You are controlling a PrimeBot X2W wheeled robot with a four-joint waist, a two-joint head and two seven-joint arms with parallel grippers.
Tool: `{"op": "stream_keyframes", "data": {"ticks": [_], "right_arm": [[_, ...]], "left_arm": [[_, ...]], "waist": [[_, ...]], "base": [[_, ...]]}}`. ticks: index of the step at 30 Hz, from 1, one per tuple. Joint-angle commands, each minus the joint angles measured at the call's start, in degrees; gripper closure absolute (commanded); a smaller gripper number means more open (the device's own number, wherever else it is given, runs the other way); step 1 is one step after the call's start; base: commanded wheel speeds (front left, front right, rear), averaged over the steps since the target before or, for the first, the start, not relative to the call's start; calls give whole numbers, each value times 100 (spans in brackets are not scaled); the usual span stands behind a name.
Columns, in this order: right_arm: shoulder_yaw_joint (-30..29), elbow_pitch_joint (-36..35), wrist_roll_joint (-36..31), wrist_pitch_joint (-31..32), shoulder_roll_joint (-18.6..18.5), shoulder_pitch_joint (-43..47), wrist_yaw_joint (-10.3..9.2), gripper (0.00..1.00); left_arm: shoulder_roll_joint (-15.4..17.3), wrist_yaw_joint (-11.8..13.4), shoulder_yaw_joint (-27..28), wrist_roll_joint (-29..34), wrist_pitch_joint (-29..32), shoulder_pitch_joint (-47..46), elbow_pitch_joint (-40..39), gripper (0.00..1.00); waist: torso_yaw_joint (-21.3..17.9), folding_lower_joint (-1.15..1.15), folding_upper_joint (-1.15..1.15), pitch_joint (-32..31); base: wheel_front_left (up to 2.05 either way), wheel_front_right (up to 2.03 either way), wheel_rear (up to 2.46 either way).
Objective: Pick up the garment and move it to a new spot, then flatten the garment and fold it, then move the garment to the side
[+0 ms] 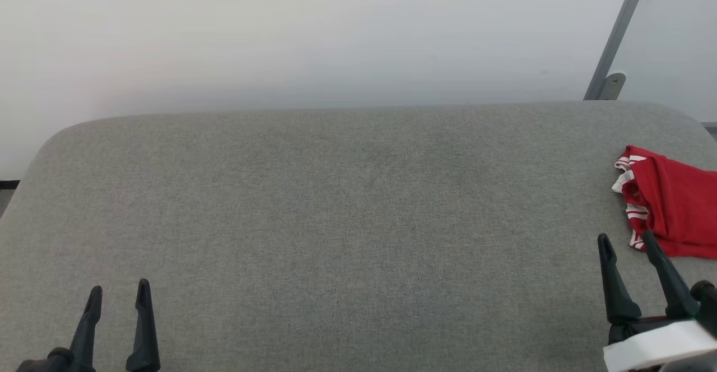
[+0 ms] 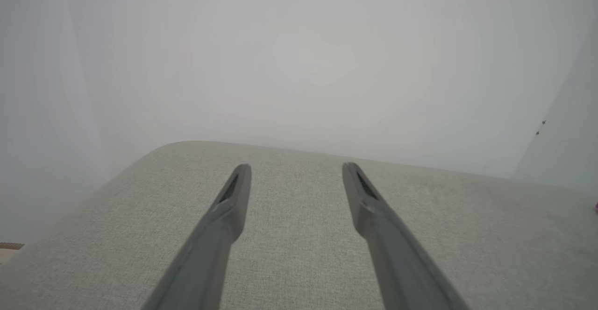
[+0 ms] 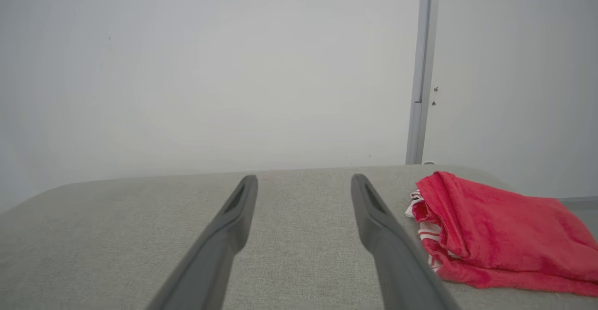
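Grey fabric-covered surface (image 1: 336, 204) with rounded far corners, set against a pale wall (image 1: 280, 36); a grey post (image 1: 616, 36) stands behind its right end. The garment (image 1: 675, 209) lies at the right edge of the surface. It is red cloth doubled over itself into a compact bundle, with striped trim along its left side, and part of it runs out of the head view. Your right gripper (image 1: 626, 237) hangs just beside it, fingers spread and holding nothing. Its right fingertip is close to the bundle's near-left corner; it does not touch the cloth. Your left gripper (image 1: 120, 286) is well apart at the lower left, likewise spread and empty, over bare fabric. Judged from this layout, the garment sits at the side either as a finished fold or awaiting pickup, and the right arm is the one placed to reach it. The right wrist view gives you the bundle's thickness and layered edges, to the right of the fingers, which the head view flattens. The left wrist view gives you the surface's rounded left corner instead.
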Motion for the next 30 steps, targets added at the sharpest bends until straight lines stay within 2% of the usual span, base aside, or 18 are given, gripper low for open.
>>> {"op": "stream_keyframes", "data": {"ticks": [1,9,14,15,19,30], "right_arm": [[-28,-44,-57,-24,32,71,-11,0],[-232,-149,-110,-23,284,282,-8,0],[-229,-119,-157,-24,320,301,-8,0],[-219,-90,-151,2,306,271,-3,100],[-182,87,-63,39,396,339,-3,100],[-247,148,904,331,499,172,-4,100]], "left_arm": [[14,-17,4,-6,-29,62,5,0],[-16,-17,-93,26,-28,51,34,0],[-18,-17,-131,46,-29,-15,18,0],[-41,1,-148,18,1,-1,53,100],[-138,1,-180,-76,52,1,260,100],[-184,-2,-176,-1102,332,-243,406,100]], "waist": [[0,0,0,-1],[-12,0,0,-10],[-12,0,0,-15],[-12,0,0,-15],[-12,0,0,-13],[-9,0,0,11]], "base": [[0,0,0],[0,0,0],[0,0,0],[0,0,0],[0,0,0],[0,0,0]]}}
